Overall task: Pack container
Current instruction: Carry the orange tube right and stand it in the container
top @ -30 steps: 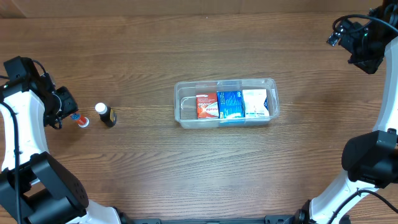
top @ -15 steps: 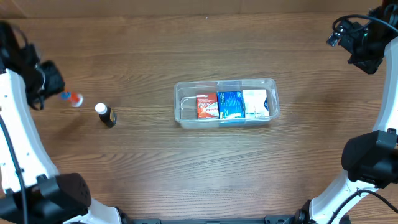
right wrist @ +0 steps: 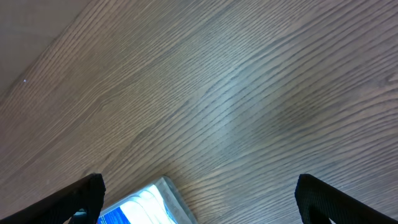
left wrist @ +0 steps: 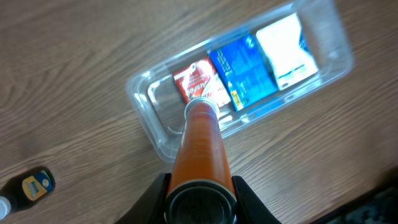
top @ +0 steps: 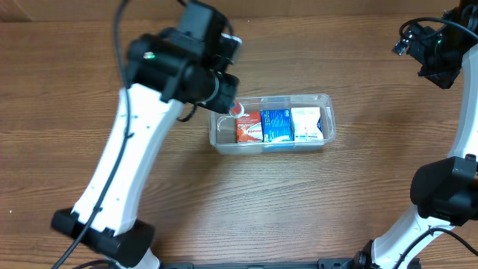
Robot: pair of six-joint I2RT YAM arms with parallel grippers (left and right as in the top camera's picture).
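Note:
The clear plastic container [top: 326,101] sits mid-table and holds a red box [top: 249,127], a blue box [top: 276,125] and a white box [top: 307,123] side by side. Its left end is bare. My left gripper [top: 228,101] hovers over that left end, shut on an orange tube [left wrist: 198,146] whose base points down at the red box [left wrist: 198,78]. In the left wrist view the container's rim [left wrist: 140,106] lies below the tube. My right gripper [top: 433,52] is open and empty at the far right back; its wrist view [right wrist: 199,199] shows only a container corner [right wrist: 165,186].
A small dark bottle with a yellow label [left wrist: 28,185] lies on the wood left of the container; in the overhead view my left arm hides it. The table is brown wood [top: 373,194].
My left arm has swung from the far left of the table to over the container's left end, carrying the orange tube. The right arm has not moved.

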